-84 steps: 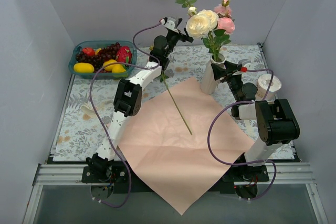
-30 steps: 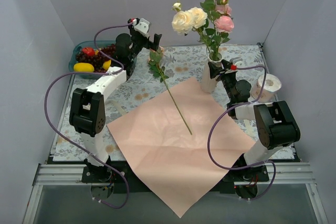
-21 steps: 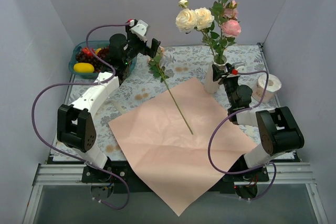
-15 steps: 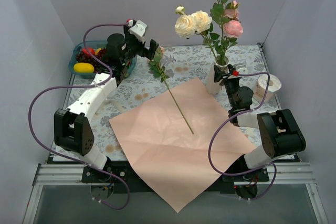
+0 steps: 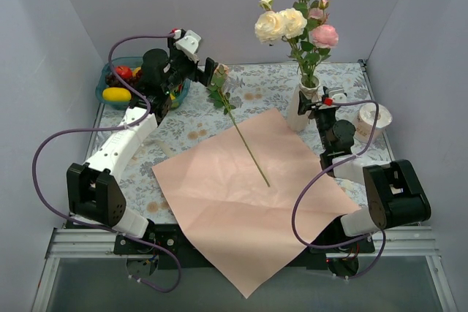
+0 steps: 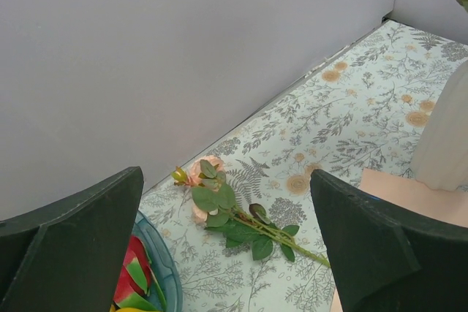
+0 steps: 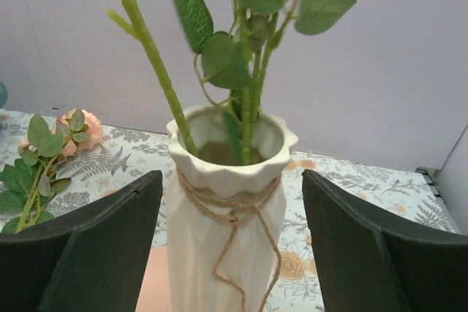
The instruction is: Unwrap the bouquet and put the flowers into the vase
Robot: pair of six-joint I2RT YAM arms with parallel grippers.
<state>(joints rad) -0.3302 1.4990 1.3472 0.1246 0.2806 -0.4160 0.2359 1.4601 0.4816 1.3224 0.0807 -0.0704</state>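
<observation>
Top external view: at upper left, the left gripper (image 5: 208,72) hangs with fingers spread wide, holding nothing, its arm stretched far forward beside the fruit tray (image 5: 110,71). One loose rose (image 5: 245,140) lies just right of it, its stem reaching onto the flat pink paper (image 5: 234,210). At upper right, the right gripper (image 5: 313,107), fingers spread and empty, sits just beside the vase (image 5: 296,116), which holds several flowers (image 5: 292,23); its arm reaches forward, low.

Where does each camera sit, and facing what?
Top external: high behind the robot, looking down at the floral table; both arms show.
Left wrist: faces the back wall and a lying peach rose; its open dark fingers frame it.
Right wrist: faces the off-white ribbed ceramic vase, framed by its dark fingers.
Shared: all three show that rose.
</observation>
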